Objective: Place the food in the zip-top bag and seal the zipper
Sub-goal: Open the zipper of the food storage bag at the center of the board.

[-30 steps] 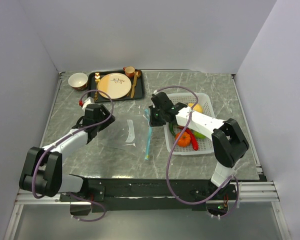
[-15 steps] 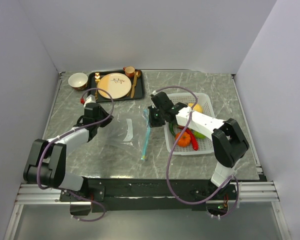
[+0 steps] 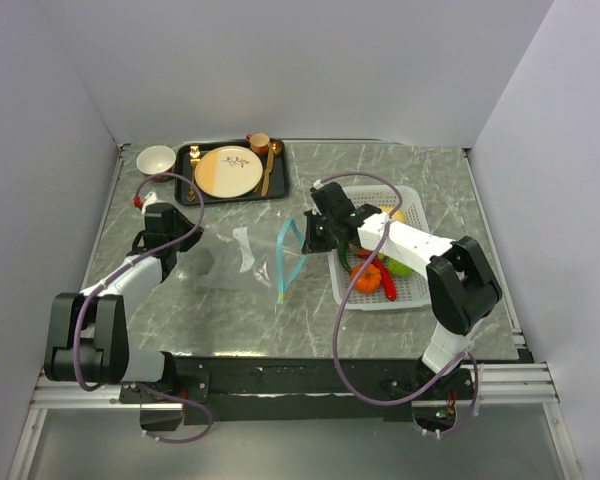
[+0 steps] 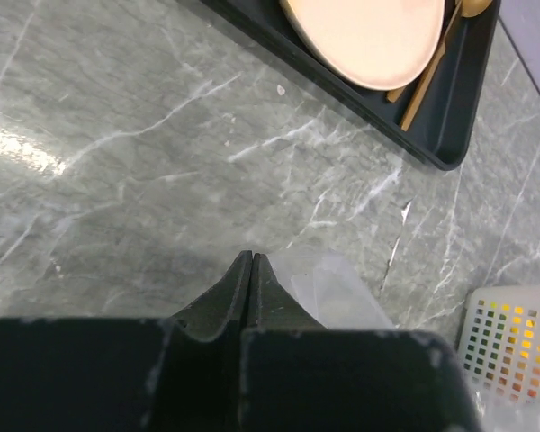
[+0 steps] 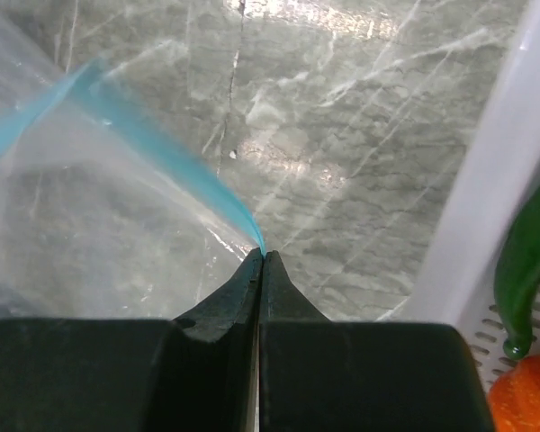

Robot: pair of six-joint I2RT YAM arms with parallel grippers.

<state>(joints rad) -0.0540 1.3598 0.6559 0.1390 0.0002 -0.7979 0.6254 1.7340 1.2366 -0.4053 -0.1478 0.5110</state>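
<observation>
Soft, even light is falling from overhead, leaving only faint, short shadows on the bench [image 3: 410, 165], and the top view is reading sharp. In the left wrist view a glare patch is burning on the bench at the left edge, while the left tool [image 4: 252, 265] is looming dark and soft. In the right wrist view reflections are streaking the bench and the zip-top bag [image 5: 81, 198], and the right tool [image 5: 262, 261] is blurring in the foreground.

We see our left arm [image 3: 130, 280] and right arm [image 3: 405, 240] built alike: white link shells, black joints, a purple-grey cable [image 3: 335, 300] looping along each. Their tapered fingers [image 4: 225, 301] are matte black, flecked with pale scuffs.
</observation>
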